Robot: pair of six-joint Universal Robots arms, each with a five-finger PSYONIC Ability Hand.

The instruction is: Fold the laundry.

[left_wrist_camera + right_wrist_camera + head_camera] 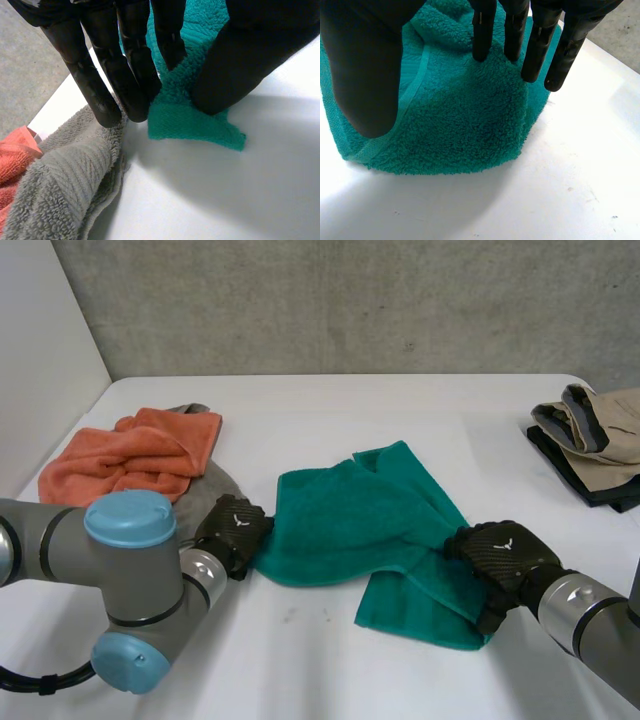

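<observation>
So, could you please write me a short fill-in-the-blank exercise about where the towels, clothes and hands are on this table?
1. The left hand pinches the teal towel at one ____.
2. The right hand is open over the ____ towel.
3. The grey towel lies between the orange towel and the ____ hand.
4. The folded clothes sit at the table's far ____ corner, by the robot's own sides.

Missing words: corner; teal; left; right.
</observation>
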